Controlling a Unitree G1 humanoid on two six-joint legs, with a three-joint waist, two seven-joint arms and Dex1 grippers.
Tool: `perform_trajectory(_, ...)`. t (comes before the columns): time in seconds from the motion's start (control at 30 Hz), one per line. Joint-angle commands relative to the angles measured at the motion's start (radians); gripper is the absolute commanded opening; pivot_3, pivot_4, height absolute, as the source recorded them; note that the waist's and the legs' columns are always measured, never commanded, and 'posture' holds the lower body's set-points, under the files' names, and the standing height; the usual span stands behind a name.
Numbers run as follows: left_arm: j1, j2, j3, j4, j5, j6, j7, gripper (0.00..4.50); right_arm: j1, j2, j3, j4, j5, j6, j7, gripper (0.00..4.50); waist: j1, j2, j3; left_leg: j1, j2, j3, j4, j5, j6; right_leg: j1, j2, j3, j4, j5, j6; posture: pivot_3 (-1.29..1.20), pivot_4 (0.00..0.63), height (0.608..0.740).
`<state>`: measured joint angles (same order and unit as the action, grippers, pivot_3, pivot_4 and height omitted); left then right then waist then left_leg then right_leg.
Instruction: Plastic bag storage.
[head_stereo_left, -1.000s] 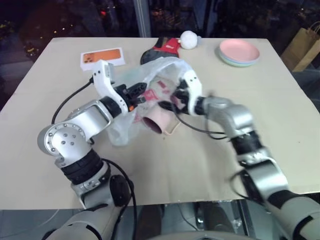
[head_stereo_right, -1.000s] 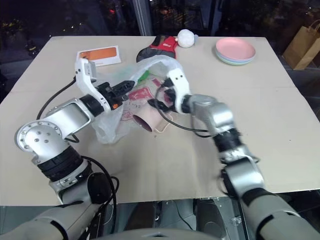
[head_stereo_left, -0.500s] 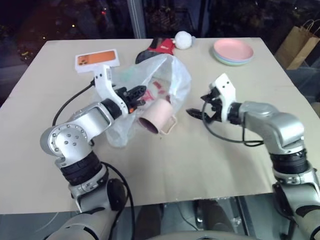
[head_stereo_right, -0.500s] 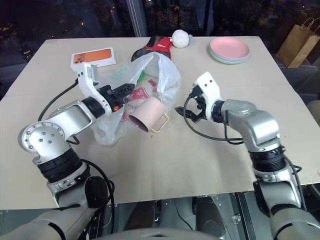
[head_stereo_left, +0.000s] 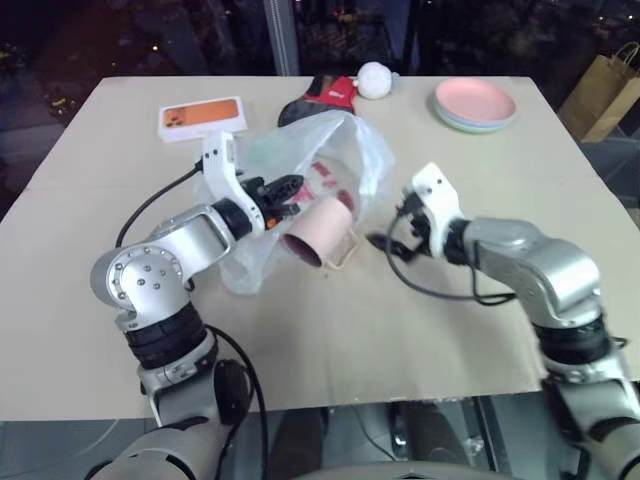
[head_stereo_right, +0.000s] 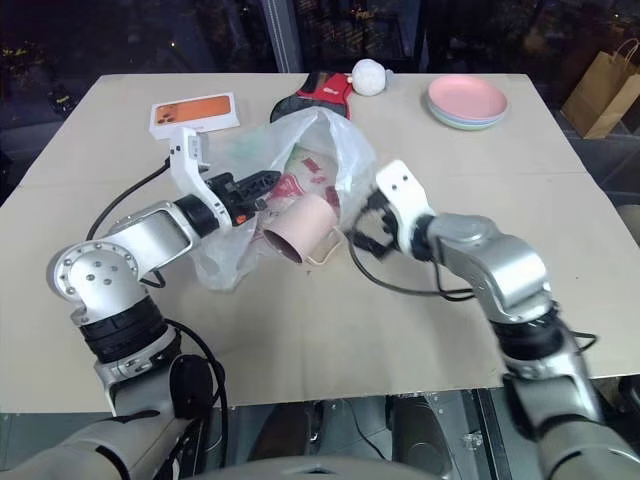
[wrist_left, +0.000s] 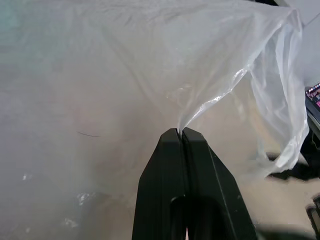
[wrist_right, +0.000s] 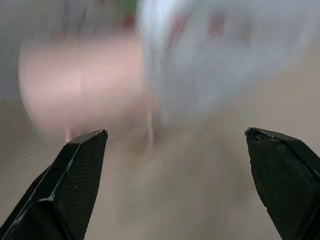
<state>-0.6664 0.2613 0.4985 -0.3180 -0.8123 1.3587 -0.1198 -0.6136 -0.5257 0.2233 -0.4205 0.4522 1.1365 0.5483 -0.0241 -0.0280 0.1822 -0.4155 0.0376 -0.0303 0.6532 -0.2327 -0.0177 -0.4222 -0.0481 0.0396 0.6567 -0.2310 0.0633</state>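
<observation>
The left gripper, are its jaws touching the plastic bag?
Touching. In the left wrist view the left gripper has its jaws shut on a fold of the plastic bag.

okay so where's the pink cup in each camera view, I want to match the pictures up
Left eye view: the pink cup lies on its side at the table's middle, at the plastic bag mouth.
Right eye view: same spot, a little left of centre.
Left wrist view: bag film around the shut left gripper; I can't make out the cup.
Right wrist view: a pink blur beyond the open right gripper.
Shared landmark: the plastic bag.
</observation>
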Motion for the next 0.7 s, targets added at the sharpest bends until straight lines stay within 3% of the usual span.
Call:
perform_trajectory(0.03,-0.022,0.01,-0.019,-0.003,-0.033,-0.032,-0.031,0.0,0.013,-0.067,0.108,-0.079,0.056,-0.008,0.153,4.47,-0.007,0.0,0.0,0.0,0.0,0.0,0.0,0.0,0.0,0.0,0.0,0.0,0.0,0.0,0.0,0.0,0.15,0.74)
perform_trajectory(0.23,-0.001,0.037,-0.036,0.012,-0.047,-0.05,-0.062,0.0,-0.088,0.147,0.298,0.216,-0.002,-0.112,0.221,4.47,-0.028,0.0,0.0,0.003,0.001,0.0,0.0,0.0,0.0,0.0,0.002,0.002,0.004,0.0,0.0,0.0,0.15,0.74)
perform_trajectory(0.3,0.001,0.042,-0.041,0.016,-0.052,-0.052,-0.066,0.0,-0.122,0.259,0.268,0.314,-0.025,-0.203,0.182,4.47,-0.028,0.0,0.0,0.002,0.001,-0.001,0.001,0.0,0.0,0.0,0.002,0.001,0.004,0.0,0.0,0.0,0.15,0.74)
perform_trajectory(0.43,0.007,0.048,-0.05,0.02,-0.057,-0.06,-0.068,0.0,-0.187,0.425,0.152,0.527,-0.173,-0.598,0.003,4.47,-0.019,0.0,0.0,0.001,0.001,-0.001,0.001,0.0,0.0,0.0,0.002,0.001,0.004,0.0,0.0,0.0,0.15,0.74)
perform_trajectory(0.53,0.013,0.046,-0.044,0.016,-0.061,-0.067,-0.06,0.0,-0.174,0.433,0.088,0.512,-0.171,-0.697,0.024,4.47,-0.002,-0.001,0.0,0.0,0.001,-0.001,0.001,0.001,-0.001,-0.001,0.001,-0.001,0.002,0.0,0.0,0.0,0.15,0.74)
perform_trajectory(0.7,0.028,0.057,-0.038,0.011,-0.065,-0.075,-0.053,0.0,-0.084,0.278,0.081,0.256,-0.081,-0.576,0.192,4.47,0.009,0.0,0.0,-0.001,0.0,-0.001,0.0,0.001,-0.001,0.001,0.0,-0.001,-0.002,0.0,0.0,0.0,0.15,0.74)
